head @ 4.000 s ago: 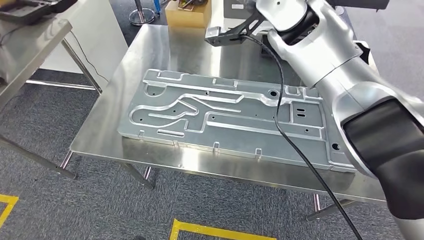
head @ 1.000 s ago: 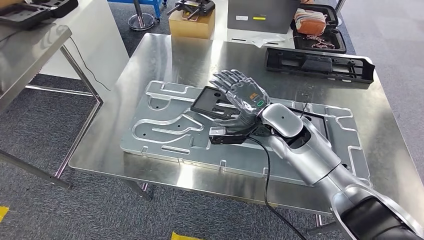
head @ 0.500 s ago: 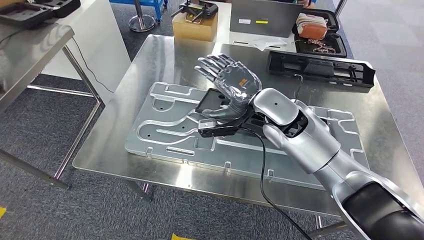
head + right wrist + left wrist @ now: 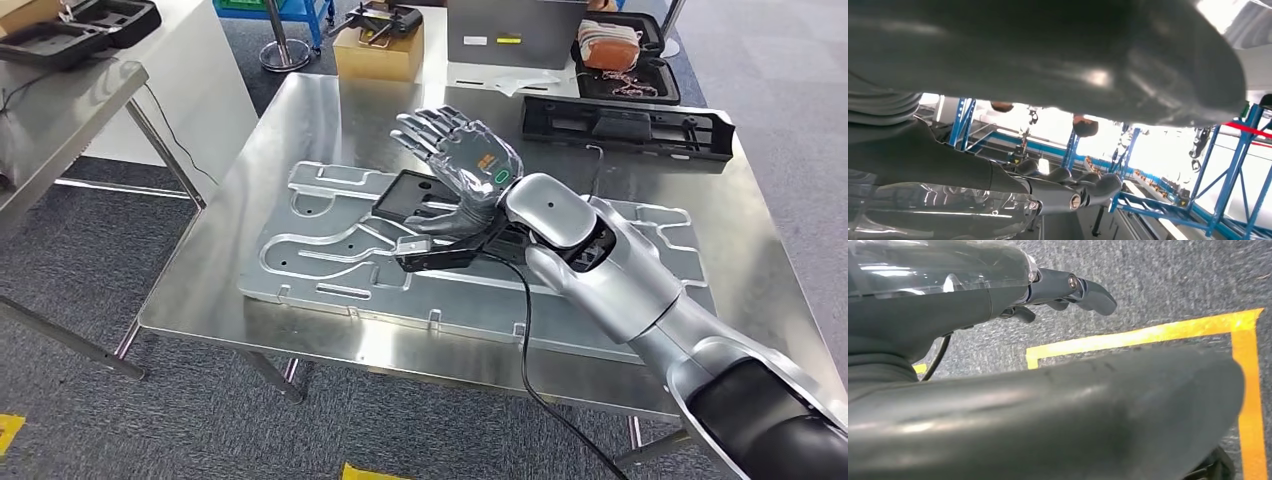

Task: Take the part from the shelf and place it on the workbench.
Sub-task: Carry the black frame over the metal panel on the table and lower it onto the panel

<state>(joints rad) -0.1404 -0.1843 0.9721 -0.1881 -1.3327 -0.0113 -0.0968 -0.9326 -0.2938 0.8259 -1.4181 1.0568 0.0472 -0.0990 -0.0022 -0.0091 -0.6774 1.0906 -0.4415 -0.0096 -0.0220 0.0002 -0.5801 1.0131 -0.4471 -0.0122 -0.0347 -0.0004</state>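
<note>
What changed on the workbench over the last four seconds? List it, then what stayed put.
The right hand came down from high above the table's far side, set the flat black part on the large metal plate, then lifted with fingers spread. The plate and long black tray stayed put.

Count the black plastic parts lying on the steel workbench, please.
2: a long flat black part on the metal plate under the right hand, and a long black part at the far edge. Others may be hidden.

Glossy metal workbench (image 4: 300,110), matt part (image 4: 400,205)
</note>
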